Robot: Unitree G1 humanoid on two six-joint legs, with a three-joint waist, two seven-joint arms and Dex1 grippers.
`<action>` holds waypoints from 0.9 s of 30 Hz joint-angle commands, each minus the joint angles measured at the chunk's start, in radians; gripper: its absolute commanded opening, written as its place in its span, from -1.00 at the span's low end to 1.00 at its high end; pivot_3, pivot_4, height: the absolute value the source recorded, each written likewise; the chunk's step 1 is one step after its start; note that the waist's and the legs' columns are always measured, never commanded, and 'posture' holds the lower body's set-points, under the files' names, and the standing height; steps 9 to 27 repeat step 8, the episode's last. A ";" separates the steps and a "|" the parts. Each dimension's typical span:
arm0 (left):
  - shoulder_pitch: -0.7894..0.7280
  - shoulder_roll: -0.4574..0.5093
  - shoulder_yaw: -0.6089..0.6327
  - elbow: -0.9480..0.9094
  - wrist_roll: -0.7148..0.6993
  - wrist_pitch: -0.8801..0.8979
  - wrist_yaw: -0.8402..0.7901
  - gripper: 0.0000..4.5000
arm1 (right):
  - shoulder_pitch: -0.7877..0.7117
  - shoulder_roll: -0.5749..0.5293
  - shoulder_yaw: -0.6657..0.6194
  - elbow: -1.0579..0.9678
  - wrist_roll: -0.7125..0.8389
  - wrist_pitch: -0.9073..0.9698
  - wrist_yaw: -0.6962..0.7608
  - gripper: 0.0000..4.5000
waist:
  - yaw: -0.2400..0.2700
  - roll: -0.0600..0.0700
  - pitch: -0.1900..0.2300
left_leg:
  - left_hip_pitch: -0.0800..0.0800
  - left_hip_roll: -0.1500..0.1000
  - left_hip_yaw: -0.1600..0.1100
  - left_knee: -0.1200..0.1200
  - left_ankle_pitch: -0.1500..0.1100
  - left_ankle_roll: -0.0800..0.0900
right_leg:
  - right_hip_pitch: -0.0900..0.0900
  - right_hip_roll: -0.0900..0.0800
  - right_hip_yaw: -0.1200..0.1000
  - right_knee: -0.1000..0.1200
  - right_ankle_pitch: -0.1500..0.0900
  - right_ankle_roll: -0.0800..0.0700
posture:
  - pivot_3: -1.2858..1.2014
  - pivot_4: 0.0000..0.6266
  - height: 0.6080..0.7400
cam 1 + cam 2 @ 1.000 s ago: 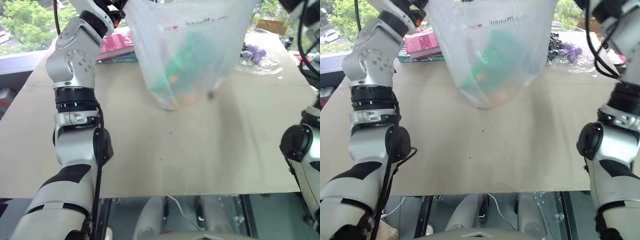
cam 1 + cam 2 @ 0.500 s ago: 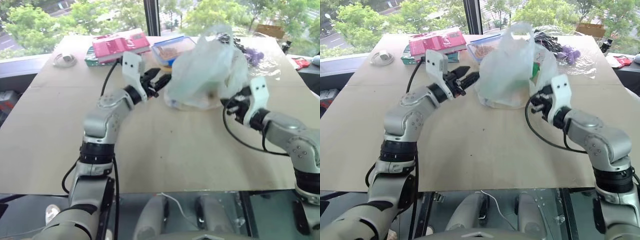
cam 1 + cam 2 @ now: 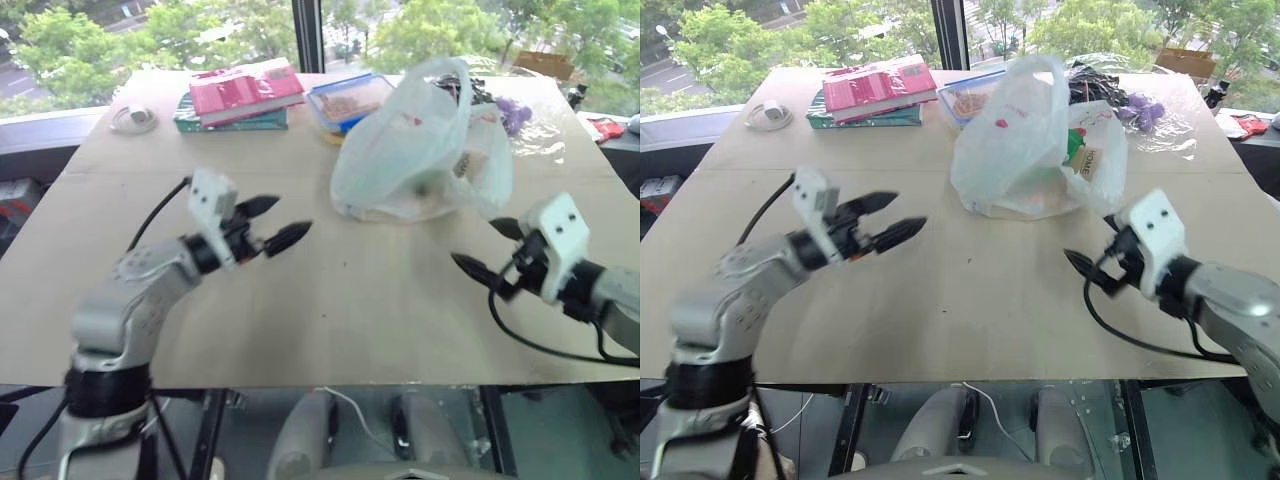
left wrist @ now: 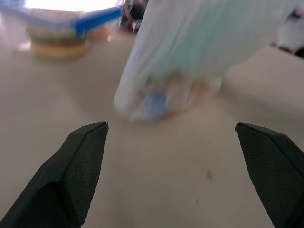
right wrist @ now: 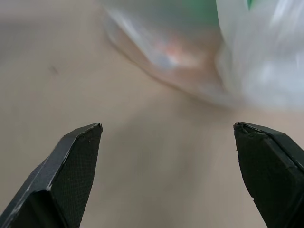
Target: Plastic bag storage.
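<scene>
Left gripper [image 3: 272, 223]: fingers spread wide, empty, low over the table [image 3: 330, 300], aimed toward the bag.

Pink-covered books [image 3: 240, 92] and blue-lidded food container [image 3: 345, 98]: far edge of the table, clear of the work area.

Plastic bag [image 3: 415, 150]: slumped upright at table centre-back, handle loop standing, free of both grippers; likely set down loaded. Right eye view shows a green packet [image 3: 1076, 142] through the mouth; left wrist view shows orange and blue shapes pressed against the base.

Right gripper [image 3: 487, 252]: fingers apart, empty, near the bag's right side.
</scene>
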 commanded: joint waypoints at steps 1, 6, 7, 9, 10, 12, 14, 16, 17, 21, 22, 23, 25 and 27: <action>0.043 0.038 0.066 -0.051 -0.031 -0.023 -0.047 1.00 | 0.096 0.009 -0.172 -0.060 -0.025 -0.012 0.013 0.99 | 0.010 0.000 0.000 | 0.001 0.000 0.000 0.000 0.000 0.000 | 0.001 0.000 -0.001 -0.001 0.000 0.000 | 0.03 -0.52 1.00; 0.118 0.076 0.114 -0.055 -0.040 -0.031 -0.082 1.00 | 0.356 0.020 -0.309 -0.095 -0.097 -0.077 0.133 0.99 | 0.020 0.000 -0.001 | 0.005 0.002 -0.001 -0.001 0.000 0.000 | 0.006 -0.002 -0.002 -0.005 -0.003 -0.004 | 0.03 -0.52 1.00; 0.122 0.077 0.120 -0.054 -0.043 -0.032 -0.081 1.00 | 0.378 0.029 -0.321 -0.094 -0.101 -0.094 0.145 0.99 | 0.020 0.000 -0.001 | 0.005 0.002 0.000 -0.001 0.000 0.000 | 0.006 -0.002 -0.001 -0.005 -0.003 -0.004 | 0.03 -0.52 1.00; 0.124 0.077 0.123 -0.054 -0.044 -0.034 -0.080 1.00 | 0.389 0.037 -0.328 -0.093 -0.103 -0.106 0.152 0.99 | 0.020 0.000 -0.001 | 0.004 0.003 0.000 -0.001 0.000 0.000 | 0.006 -0.002 -0.001 -0.006 -0.002 -0.004 | 0.03 -0.52 1.00; 0.124 0.077 0.123 -0.054 -0.044 -0.034 -0.080 1.00 | 0.389 0.037 -0.328 -0.093 -0.103 -0.106 0.152 0.99 | 0.020 0.000 -0.001 | 0.004 0.003 0.000 -0.001 0.000 0.000 | 0.006 -0.002 -0.001 -0.006 -0.002 -0.004 | 0.03 -0.52 1.00; 0.124 0.077 0.123 -0.054 -0.044 -0.034 -0.080 1.00 | 0.389 0.037 -0.328 -0.093 -0.103 -0.106 0.152 0.99 | 0.020 0.000 -0.001 | 0.004 0.003 0.000 -0.001 0.000 0.000 | 0.006 -0.002 -0.001 -0.006 -0.002 -0.004 | 0.03 -0.52 1.00; 0.124 0.077 0.123 -0.054 -0.044 -0.034 -0.080 1.00 | 0.389 0.037 -0.328 -0.093 -0.103 -0.106 0.152 0.99 | 0.020 0.000 -0.001 | 0.004 0.003 0.000 -0.001 0.000 0.000 | 0.006 -0.002 -0.001 -0.006 -0.002 -0.004 | 0.03 -0.52 1.00; 0.124 0.077 0.123 -0.054 -0.044 -0.034 -0.080 1.00 | 0.389 0.037 -0.328 -0.093 -0.103 -0.106 0.152 0.99 | 0.020 0.000 -0.001 | 0.004 0.003 0.000 -0.001 0.000 0.000 | 0.006 -0.002 -0.001 -0.006 -0.002 -0.004 | 0.03 -0.52 1.00; 0.124 0.077 0.123 -0.054 -0.044 -0.034 -0.080 1.00 | 0.389 0.037 -0.328 -0.093 -0.103 -0.106 0.152 0.99 | 0.020 0.000 -0.001 | 0.004 0.003 0.000 -0.001 0.000 0.000 | 0.006 -0.002 -0.001 -0.006 -0.002 -0.004 | 0.03 -0.52 1.00; 0.124 0.077 0.123 -0.054 -0.044 -0.034 -0.080 1.00 | 0.389 0.037 -0.328 -0.093 -0.103 -0.106 0.152 0.99 | 0.020 0.000 -0.001 | 0.004 0.003 0.000 -0.001 0.000 0.000 | 0.006 -0.002 -0.001 -0.006 -0.002 -0.004 | 0.03 -0.52 1.00; 0.124 0.077 0.123 -0.054 -0.044 -0.034 -0.080 1.00 | 0.389 0.037 -0.328 -0.093 -0.103 -0.106 0.152 0.99 | 0.020 0.000 -0.001 | 0.004 0.003 0.000 -0.001 0.000 0.000 | 0.006 -0.002 -0.001 -0.006 -0.002 -0.004 | 0.03 -0.52 1.00; 0.124 0.077 0.123 -0.054 -0.044 -0.034 -0.080 1.00 | 0.389 0.037 -0.328 -0.093 -0.103 -0.106 0.152 0.99 | 0.020 0.000 -0.001 | 0.004 0.003 0.000 -0.001 0.000 0.000 | 0.006 -0.002 -0.001 -0.006 -0.002 -0.004 | 0.03 -0.52 1.00; 0.124 0.077 0.123 -0.054 -0.044 -0.034 -0.080 1.00 | 0.389 0.037 -0.328 -0.093 -0.103 -0.106 0.152 0.99 | 0.020 0.000 -0.001 | 0.004 0.003 0.000 -0.001 0.000 0.000 | 0.006 -0.002 -0.001 -0.006 -0.002 -0.004 | 0.03 -0.52 1.00; 0.124 0.077 0.123 -0.054 -0.044 -0.034 -0.080 1.00 | 0.389 0.037 -0.328 -0.093 -0.103 -0.106 0.152 0.99 | 0.020 0.000 -0.001 | 0.004 0.003 0.000 -0.001 0.000 0.000 | 0.006 -0.002 -0.001 -0.006 -0.002 -0.004 | 0.03 -0.52 1.00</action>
